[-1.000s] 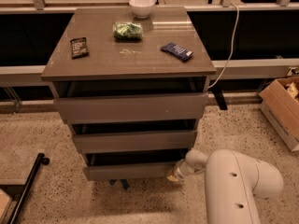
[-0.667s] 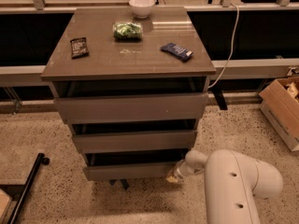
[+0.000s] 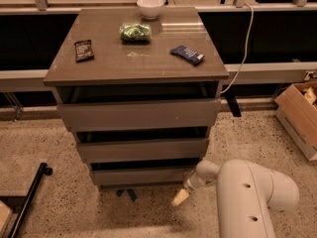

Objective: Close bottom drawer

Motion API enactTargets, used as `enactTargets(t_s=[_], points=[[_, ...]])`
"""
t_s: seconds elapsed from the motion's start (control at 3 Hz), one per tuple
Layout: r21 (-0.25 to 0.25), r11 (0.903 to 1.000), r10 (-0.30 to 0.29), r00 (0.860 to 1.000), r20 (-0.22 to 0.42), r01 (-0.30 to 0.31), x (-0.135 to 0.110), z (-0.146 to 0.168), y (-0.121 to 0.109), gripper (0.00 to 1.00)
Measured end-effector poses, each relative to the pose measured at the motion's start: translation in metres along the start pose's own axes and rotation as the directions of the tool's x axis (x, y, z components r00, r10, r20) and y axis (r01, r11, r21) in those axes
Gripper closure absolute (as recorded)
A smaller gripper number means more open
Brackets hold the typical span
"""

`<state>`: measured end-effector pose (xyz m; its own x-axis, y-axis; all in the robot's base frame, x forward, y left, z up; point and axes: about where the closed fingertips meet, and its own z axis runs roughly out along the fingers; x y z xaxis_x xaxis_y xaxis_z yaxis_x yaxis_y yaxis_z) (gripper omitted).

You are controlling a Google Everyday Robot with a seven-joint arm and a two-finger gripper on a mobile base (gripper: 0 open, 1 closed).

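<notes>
The bottom drawer (image 3: 143, 175) is found at the foot of the cabinet (image 3: 130, 62), at 6 o'clock from the table-like top; its plain front is seen under the middle drawer (image 3: 143, 149) and the top drawer (image 3: 138, 114); a dark gap is left above its front, and whether it is fully home cannot be decided from this angle.

The gripper (image 3: 180, 197) is held low, at about 4 o'clock from the drawer front, just beside its lower right corner and close to the floor; contact with the front is not seen; whether the gripper is spread or pressed together cannot be told. The white arm (image 3: 250, 197) is placed at 3 o'clock from it.

The step in hand is judged to be the end of the push, or a moment just beside it; for the next move, the front should be met squarely and pressed straight inward toward 12 o'clock, so that the drawer is not skewed.

On the top, a white bowl (image 3: 150, 6) is set at 12 o'clock, a green packet (image 3: 135, 32) just below it, a dark packet (image 3: 83, 50) at 9 o'clock and a blue packet (image 3: 187, 54) at 3 o'clock; no brand or writing can be read on them. A cardboard box (image 3: 297, 118) is seen well apart, at 3 o'clock from the cabinet.
</notes>
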<state>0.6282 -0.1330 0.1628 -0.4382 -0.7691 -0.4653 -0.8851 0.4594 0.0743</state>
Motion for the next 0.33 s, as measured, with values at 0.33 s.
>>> enactTargets(t_s=[0.33], points=[[0.0, 1.0, 0.0, 1.0, 0.0, 0.0, 0.0, 0.0, 0.0, 0.0]])
